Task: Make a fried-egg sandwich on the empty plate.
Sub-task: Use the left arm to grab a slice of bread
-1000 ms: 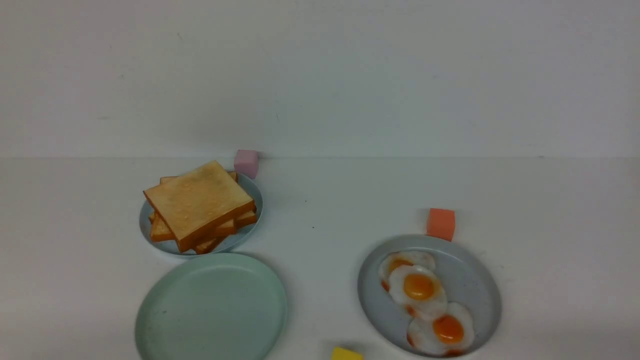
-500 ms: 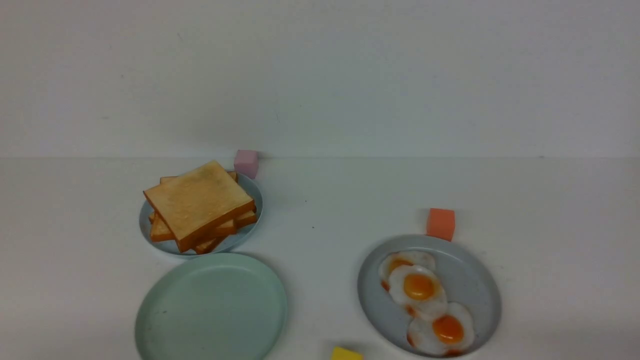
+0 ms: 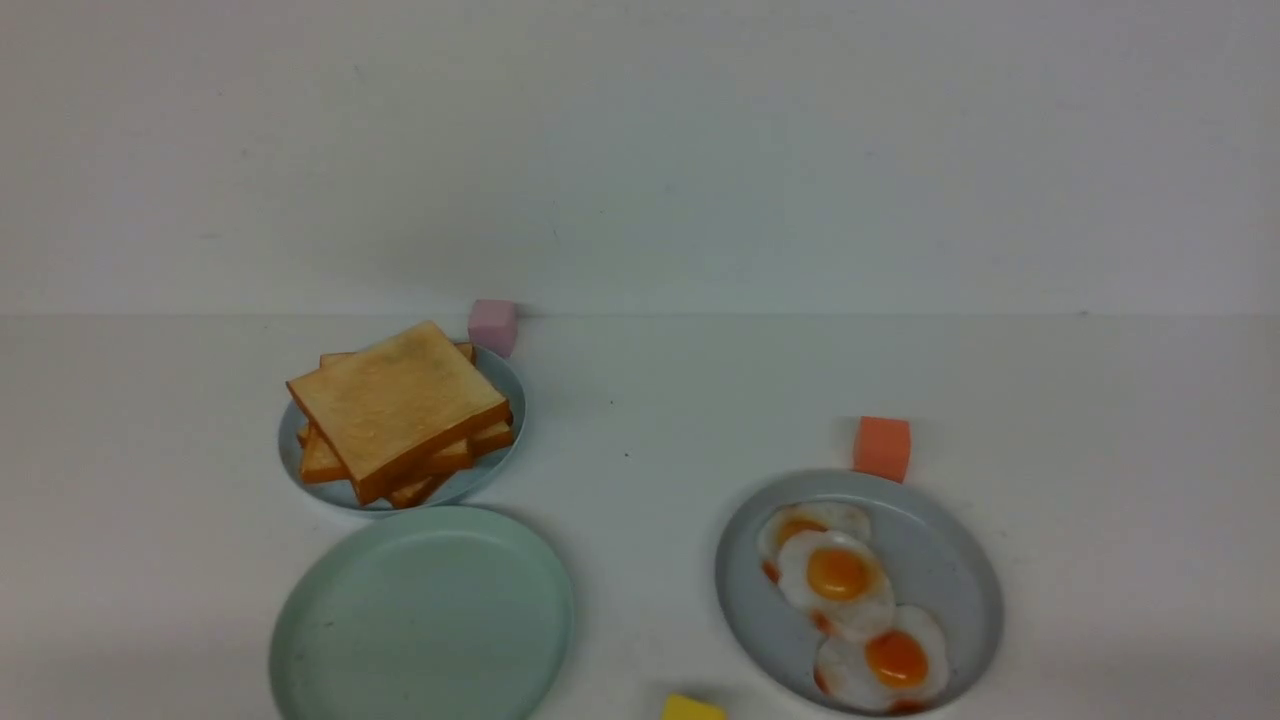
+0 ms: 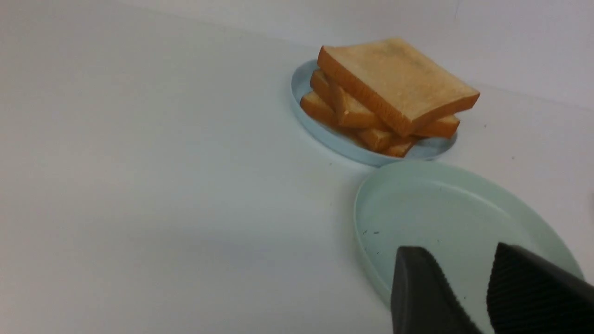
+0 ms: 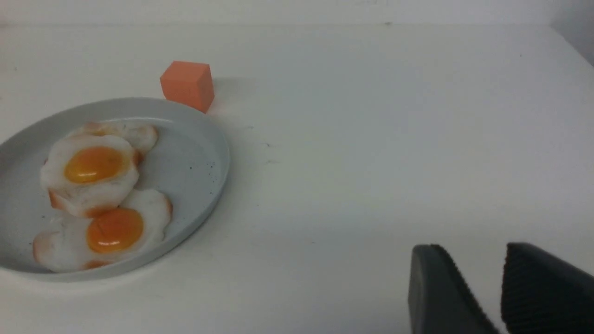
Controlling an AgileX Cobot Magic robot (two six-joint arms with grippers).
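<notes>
1. The empty plate (image 3: 420, 620) is sitting bare on the table. No fried-egg sandwich is standing on it yet, so I judge the task to be at its start.
2. The toast pile (image 3: 398, 405) is resting on a light-blue plate (image 3: 512, 425) just behind the empty plate, their rims nearly touching. The top slice is square, so no long axis is mattering here. It is lying turned, with one corner pointing toward the empty plate.
3. The left gripper (image 4: 457, 260) is hanging over the empty plate's near edge, with the toast straight ahead beyond it. That is making the left arm the nearer one for a first slice.
4. Its jaws are standing partly apart, holding and touching nothing.
5. The fried eggs (image 3: 838, 575) are lying overlapped on a grey-blue plate (image 3: 945, 545), well to the right of the empty plate.
6. The right gripper (image 5: 471, 260) is hanging over bare table apart from that plate, jaws likewise parted and gripping nothing.
</notes>
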